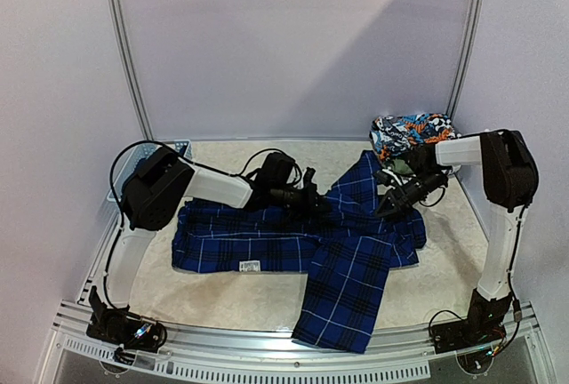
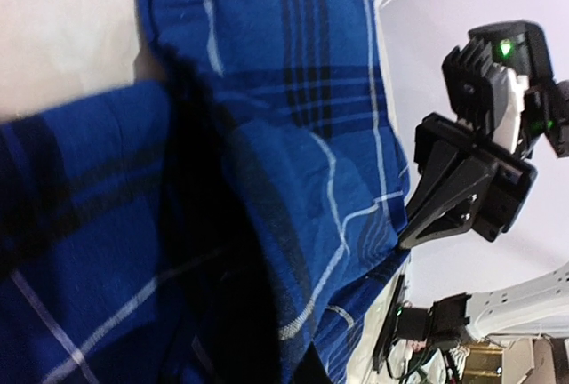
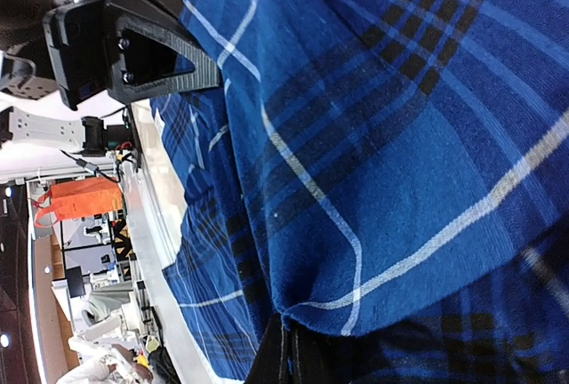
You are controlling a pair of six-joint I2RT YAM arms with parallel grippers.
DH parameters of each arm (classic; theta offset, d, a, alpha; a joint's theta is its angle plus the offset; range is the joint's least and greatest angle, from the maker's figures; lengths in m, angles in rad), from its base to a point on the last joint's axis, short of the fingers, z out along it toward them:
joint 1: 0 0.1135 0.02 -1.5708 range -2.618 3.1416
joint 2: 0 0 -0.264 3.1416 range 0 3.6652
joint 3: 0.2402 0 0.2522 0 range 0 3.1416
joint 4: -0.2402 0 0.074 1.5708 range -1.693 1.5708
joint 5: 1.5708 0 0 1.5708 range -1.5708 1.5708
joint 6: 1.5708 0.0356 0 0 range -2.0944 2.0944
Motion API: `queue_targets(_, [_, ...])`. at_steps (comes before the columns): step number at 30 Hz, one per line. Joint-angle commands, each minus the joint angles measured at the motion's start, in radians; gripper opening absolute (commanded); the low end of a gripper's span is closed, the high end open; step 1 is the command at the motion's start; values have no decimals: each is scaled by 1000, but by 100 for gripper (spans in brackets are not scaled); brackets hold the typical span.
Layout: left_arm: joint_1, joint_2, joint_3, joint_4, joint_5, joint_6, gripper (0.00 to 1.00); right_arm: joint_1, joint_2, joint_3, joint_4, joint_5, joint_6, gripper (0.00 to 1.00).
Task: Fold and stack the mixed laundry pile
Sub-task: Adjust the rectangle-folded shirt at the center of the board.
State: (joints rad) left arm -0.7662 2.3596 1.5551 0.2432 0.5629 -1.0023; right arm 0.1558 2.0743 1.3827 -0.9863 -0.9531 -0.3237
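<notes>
The shirt [image 1: 356, 260], spread on the table [image 1: 222, 300] with a sleeve toward the near edge, is clamped at its far part by the left gripper [image 1: 318, 206] and right gripper [image 1: 386, 208], seemingly to be folded over.

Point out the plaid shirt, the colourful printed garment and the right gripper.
plaid shirt [image 1: 347, 268]: top view, its near panel.
colourful printed garment [image 1: 409, 131]: top view, the bundle's middle.
right gripper [image 1: 388, 208]: top view, between its fingertips.

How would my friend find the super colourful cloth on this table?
Start at the beige table, then look to its far right corner. A bunched-up garment lies there, printed in orange, blue, black and white. The plaid shirt spread in front of it is blue and black, with no orange.
</notes>
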Motion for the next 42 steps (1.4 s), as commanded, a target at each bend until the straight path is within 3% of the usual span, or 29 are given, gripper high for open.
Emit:
queue_targets(1, [5, -63, -18, -145, -16, 87, 7, -3, -49, -43, -20, 70, -28, 2])
queue_targets(4, [7, -115, -30, -254, -47, 181, 23, -10, -55, -34, -27, 108, -36, 16])
queue_targets(7, [6, -213, -40, -402, -114, 319, 32, -34, -97, -33, -20, 152, -40, 42])
queue_targets(10, [5, -322, -55, -560, -212, 459, 38, -56, -186, -36, -33, 210, -46, 50])
queue_targets(15, [-12, -463, -120, -757, -398, 639, 40, -62, -332, -91, -35, 278, -84, 51])
queue_targets(19, [-41, -532, -181, -805, -462, 708, 41, -62, -386, -126, -27, 253, -110, 51])
queue_targets(23, [-47, -563, -206, -918, -534, 691, 41, -55, -409, -138, -51, 202, -181, 51])
queue_targets(32, [-31, -621, -372, -1067, -710, 632, 41, 22, -426, -294, 28, 500, -332, 49])
queue_targets(42, [5, -614, -562, -967, -670, 539, 39, 21, -339, -412, 188, 652, -355, 37])
